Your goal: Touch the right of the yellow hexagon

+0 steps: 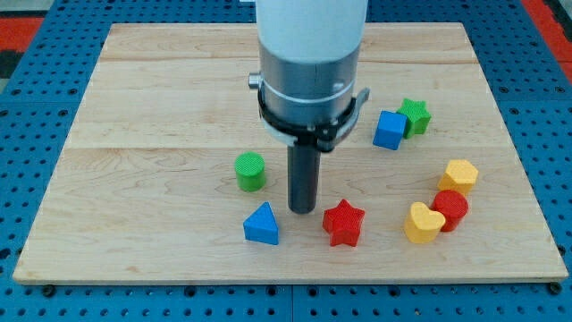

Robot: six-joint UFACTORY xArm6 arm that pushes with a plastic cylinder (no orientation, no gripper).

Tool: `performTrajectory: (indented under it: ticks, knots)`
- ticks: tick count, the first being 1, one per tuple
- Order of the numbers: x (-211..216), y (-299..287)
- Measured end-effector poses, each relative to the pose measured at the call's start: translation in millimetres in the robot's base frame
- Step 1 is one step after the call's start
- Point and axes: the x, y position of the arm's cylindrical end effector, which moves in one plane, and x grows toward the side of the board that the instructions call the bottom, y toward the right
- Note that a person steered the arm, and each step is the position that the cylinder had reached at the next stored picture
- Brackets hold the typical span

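The yellow hexagon (459, 174) lies on the wooden board (161, 107) at the view's right. My tip (303, 210) touches the board near the middle bottom, far to the left of the hexagon. It stands between the blue triangle (262, 224) and the red star (343, 223), with the green cylinder (250, 171) up to its left.
A red cylinder (451, 209) and a yellow heart (423, 223) lie just below the hexagon. A blue cube (390, 130) and a green star (414, 116) touch each other higher up. The arm's white and grey body (308, 63) hangs over the board's middle.
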Motion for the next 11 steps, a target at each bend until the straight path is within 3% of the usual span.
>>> performTrajectory:
  ticks: [2, 4, 5, 7, 11]
  knots:
    - [16, 55]
    - [3, 96]
    - [-37, 65]
    - [-114, 162]
    - [-86, 182]
